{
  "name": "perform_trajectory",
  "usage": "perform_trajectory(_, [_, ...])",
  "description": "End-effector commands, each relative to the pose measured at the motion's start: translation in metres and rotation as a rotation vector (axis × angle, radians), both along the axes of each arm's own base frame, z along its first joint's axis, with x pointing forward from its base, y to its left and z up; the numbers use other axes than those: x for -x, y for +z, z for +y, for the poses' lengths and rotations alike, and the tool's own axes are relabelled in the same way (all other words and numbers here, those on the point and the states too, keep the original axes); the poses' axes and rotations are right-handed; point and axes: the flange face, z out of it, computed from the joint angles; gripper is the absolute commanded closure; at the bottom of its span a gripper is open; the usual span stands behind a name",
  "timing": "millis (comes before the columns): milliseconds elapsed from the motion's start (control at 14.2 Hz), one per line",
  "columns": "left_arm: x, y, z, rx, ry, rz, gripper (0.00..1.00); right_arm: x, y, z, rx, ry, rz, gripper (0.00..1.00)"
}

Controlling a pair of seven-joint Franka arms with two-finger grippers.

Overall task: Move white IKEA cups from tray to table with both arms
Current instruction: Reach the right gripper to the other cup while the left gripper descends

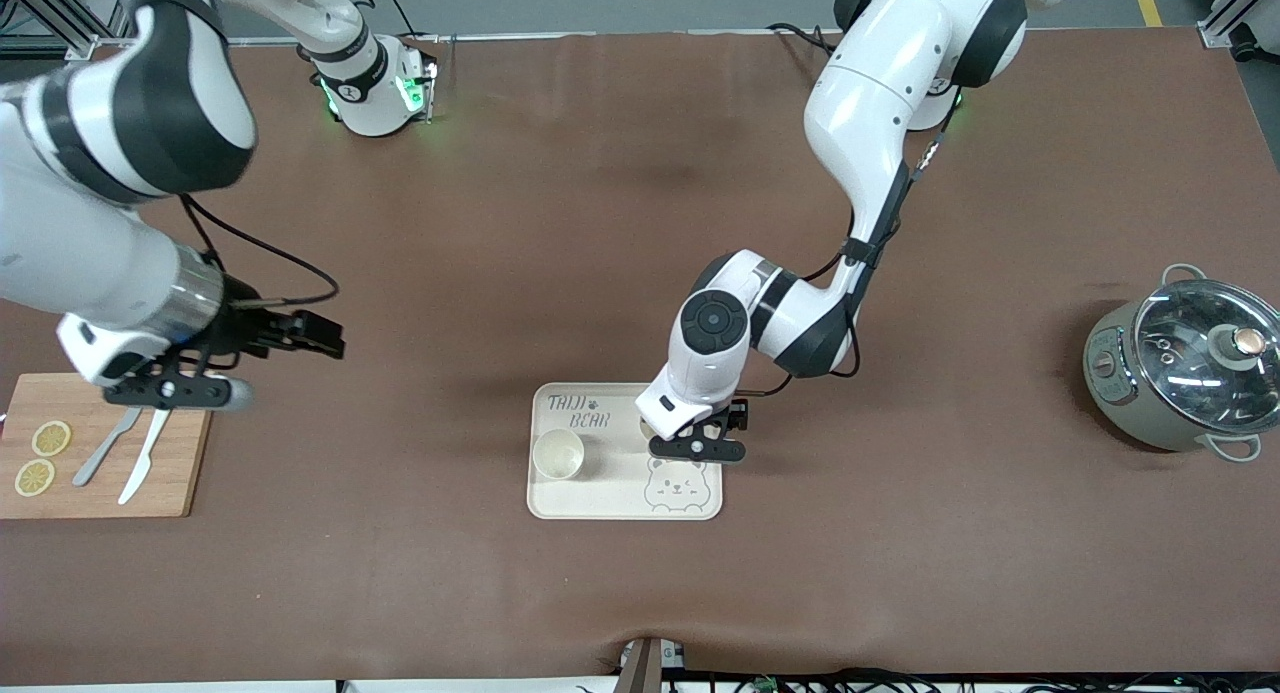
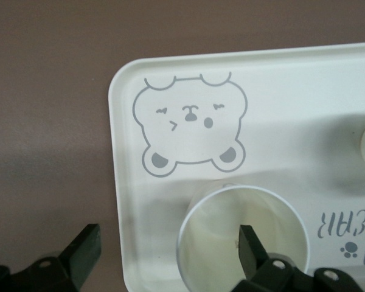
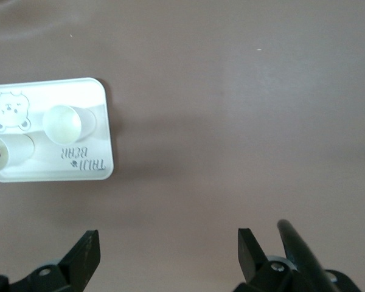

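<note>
The cream bear-printed tray (image 1: 690, 503) lies on the brown table nearer to the front camera. One white cup (image 1: 558, 454) stands upright on the tray toward the right arm's end. The second white cup (image 2: 231, 234) stands on the tray under my left gripper (image 1: 697, 445) and is mostly hidden in the front view. My left gripper (image 2: 168, 252) is open, with one finger (image 2: 250, 249) inside that cup and the other past the tray's edge. My right gripper (image 1: 185, 391) is open and empty in the air by the cutting board. The right wrist view shows both cups (image 3: 62, 121) on the tray.
A wooden cutting board (image 1: 150, 473) with two lemon slices and two knives lies at the right arm's end. A grey pot with a glass lid (image 1: 1185, 368) stands at the left arm's end.
</note>
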Motion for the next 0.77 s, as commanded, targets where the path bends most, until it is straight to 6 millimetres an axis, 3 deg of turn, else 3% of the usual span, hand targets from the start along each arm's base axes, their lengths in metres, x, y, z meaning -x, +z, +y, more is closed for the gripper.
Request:
perform_trajectory(0, [0.007,-0.004,-0.013,0.002,0.083,-0.008,0.25,-0.017,-0.029,0.021,-0.035,-0.067,-0.018,0.00])
perform_trajectory(70, [0.014,-0.002,-0.023,0.012,0.177,-0.012,0.99,-0.022,-0.042,0.031,-0.035,-0.058,-0.030,0.00])
perform_trajectory(423, [0.011,-0.002,-0.018,-0.008,0.192,-0.033,1.00,-0.043,-0.111,0.073,-0.035,-0.031,-0.088,0.00])
perform_trajectory(704, [0.009,0.000,-0.016,-0.007,0.187,-0.034,1.00,-0.048,-0.166,0.109,-0.032,-0.030,-0.119,0.00])
